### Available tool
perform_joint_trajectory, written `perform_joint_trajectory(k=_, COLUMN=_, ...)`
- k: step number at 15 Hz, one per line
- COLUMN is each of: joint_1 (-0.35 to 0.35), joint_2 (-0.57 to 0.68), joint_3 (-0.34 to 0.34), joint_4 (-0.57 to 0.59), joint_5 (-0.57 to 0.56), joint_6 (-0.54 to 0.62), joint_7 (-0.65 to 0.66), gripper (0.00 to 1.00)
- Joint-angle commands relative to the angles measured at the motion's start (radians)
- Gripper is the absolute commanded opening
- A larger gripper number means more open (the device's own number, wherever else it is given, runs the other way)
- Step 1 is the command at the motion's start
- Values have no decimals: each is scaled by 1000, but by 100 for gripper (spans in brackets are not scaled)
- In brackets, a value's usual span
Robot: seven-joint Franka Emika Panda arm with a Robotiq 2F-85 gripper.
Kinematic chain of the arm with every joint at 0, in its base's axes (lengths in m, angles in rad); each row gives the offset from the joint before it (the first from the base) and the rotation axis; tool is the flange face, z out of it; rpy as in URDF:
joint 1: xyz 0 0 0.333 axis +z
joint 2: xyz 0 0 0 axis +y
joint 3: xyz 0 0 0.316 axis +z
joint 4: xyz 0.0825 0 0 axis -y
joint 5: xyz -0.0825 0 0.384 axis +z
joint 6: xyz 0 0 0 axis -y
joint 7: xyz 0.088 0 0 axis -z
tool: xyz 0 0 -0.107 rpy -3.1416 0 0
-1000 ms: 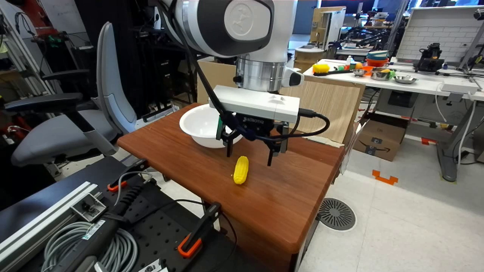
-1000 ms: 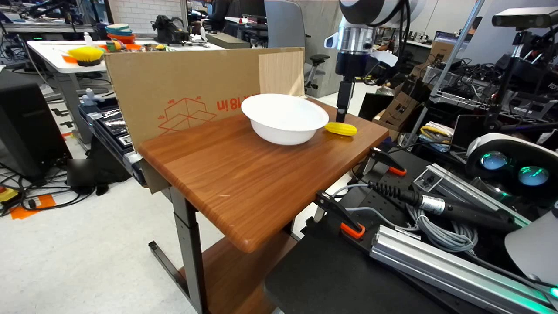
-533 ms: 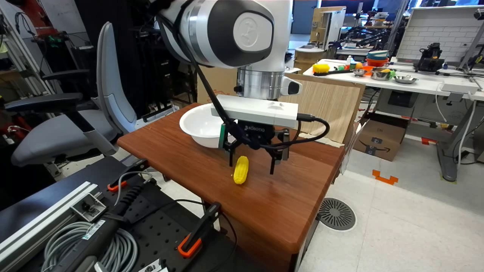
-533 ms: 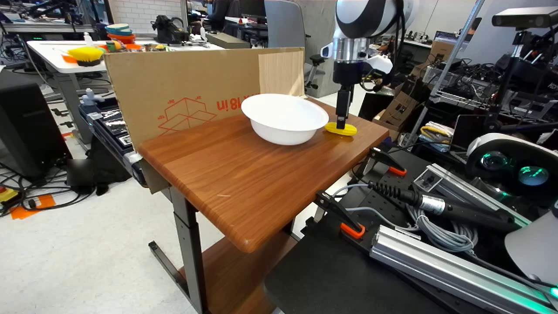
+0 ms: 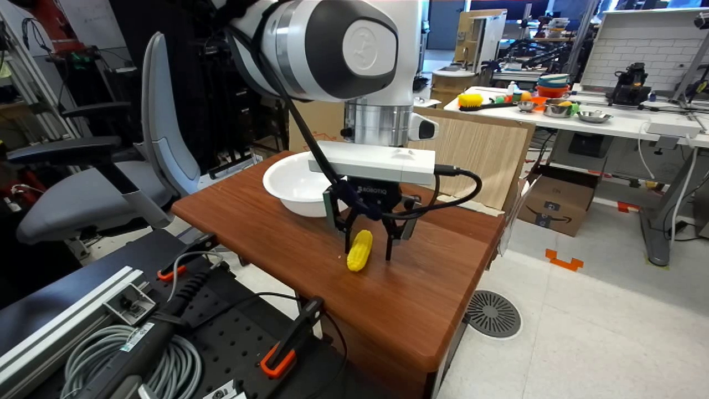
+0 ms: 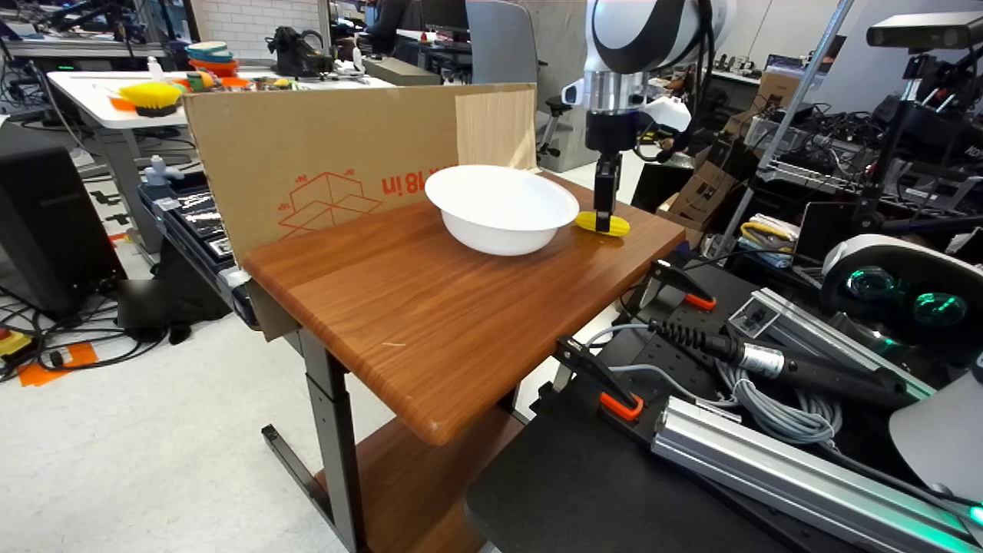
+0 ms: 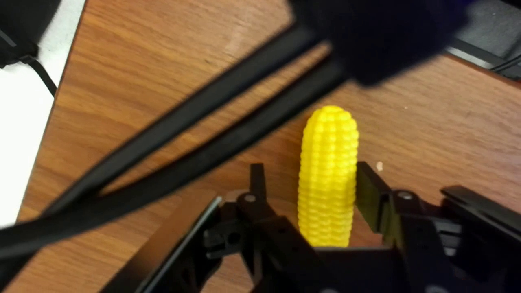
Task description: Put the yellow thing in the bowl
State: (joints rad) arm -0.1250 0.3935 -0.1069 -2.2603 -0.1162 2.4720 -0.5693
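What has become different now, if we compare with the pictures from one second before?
The pincer has come down, and its fingers have drawn closer together. In an exterior view the yellow corn has shifted slightly to the right; it is not yet gripped, as the wrist view shows a gap on one side. The white bowl and the wooden table stayed as they were.

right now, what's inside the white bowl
Only plain white inner surface shows in the white bowl; the yellow corn lies outside it. Its near side hides some of the interior in both exterior views, and the tool covers more in an exterior view.
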Motion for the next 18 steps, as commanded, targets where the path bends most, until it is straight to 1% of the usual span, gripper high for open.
perform_joint_trajectory(k=1, joint_1=-25, joint_2=2, joint_3=26, joint_4=6, joint_5=-19, joint_6=-5, joint_7=16, gripper=27)
perform_joint_trajectory(k=4, joint_1=-32, joint_2=-6, joint_3=35, joint_4=9, joint_5=3, joint_6=-12, joint_7=14, gripper=7)
perform_joint_trajectory(k=5, joint_1=-39, joint_2=-31, joint_3=47, joint_4=-4, joint_5=28, joint_6=-14, joint_7=6, gripper=8)
perform_joint_trajectory(k=6, joint_1=-45, joint_2=-59, joint_3=59, joint_4=-19, joint_5=50, joint_6=-20, joint_7=-4, gripper=6)
perform_joint_trajectory(k=9, joint_1=-46, joint_2=-214, joint_3=103, joint_4=-112, joint_5=120, joint_6=15, joint_7=-27, gripper=7)
perform_joint_trajectory(k=11, joint_1=-35, joint_2=-322, joint_3=133, joint_4=-161, joint_5=194, joint_6=24, joint_7=-62, gripper=7)
perform_joint_trajectory(k=12, joint_1=-22, joint_2=-375, joint_3=143, joint_4=-181, joint_5=233, joint_6=38, joint_7=-82, gripper=7)
perform_joint_trajectory(k=14, joint_1=18, joint_2=-434, joint_3=145, joint_4=-171, joint_5=280, joint_6=-4, joint_7=-91, gripper=7)
perform_joint_trajectory(k=18, joint_1=83, joint_2=-482, joint_3=122, joint_4=-163, joint_5=297, joint_6=-33, joint_7=-77, gripper=7)
